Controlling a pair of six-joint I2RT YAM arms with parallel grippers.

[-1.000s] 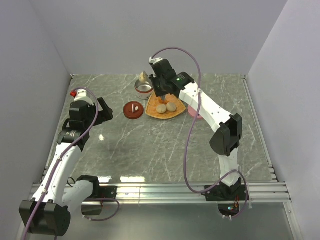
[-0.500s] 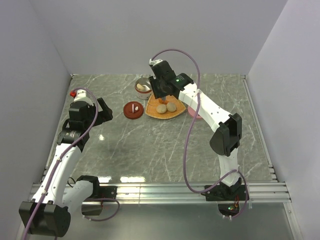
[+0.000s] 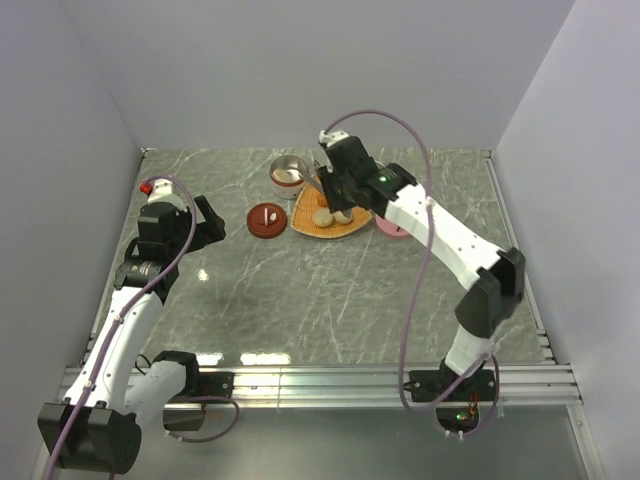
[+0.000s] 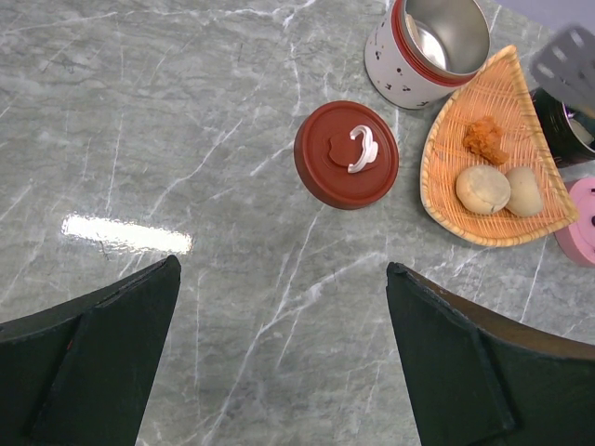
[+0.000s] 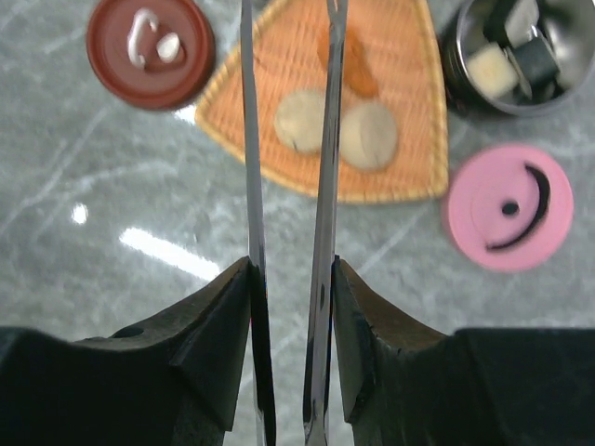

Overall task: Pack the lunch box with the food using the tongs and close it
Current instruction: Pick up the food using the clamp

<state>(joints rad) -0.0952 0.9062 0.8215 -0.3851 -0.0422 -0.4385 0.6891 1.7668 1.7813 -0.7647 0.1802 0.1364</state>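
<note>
While the right pincer (image 5: pixel 290 269) is clamped on the tongs (image 5: pixel 329 139), squeezing the two thin metal arms until only a small gap is left between them, the tongs reach out above the orange woven tray (image 5: pixel 409 121); their tips run off the top edge of the wrist view. On the tray lie two beige lumps (image 5: pixel 299 121) side by side, with an orange piece (image 4: pixel 483 139) just beyond them. A white tin (image 4: pixel 400 65) with a red band stands upright and open just beside the tray's far corner. Its brown lid (image 4: pixel 325 167) lies flat on the grey marble desk (image 4: pixel 186 111), white handle up, to the left of the tray and apart from the tin. On the other side of the tray a dark tin (image 5: pixel 456 74) holds white rolls (image 5: pixel 491 67) with black bands, and a pink lid (image 5: pixel 483 214) lies near it. The left pincer (image 4: pixel 282 269) hangs over the desk with its jaws wide and nothing between them, well apart from the tray
</note>
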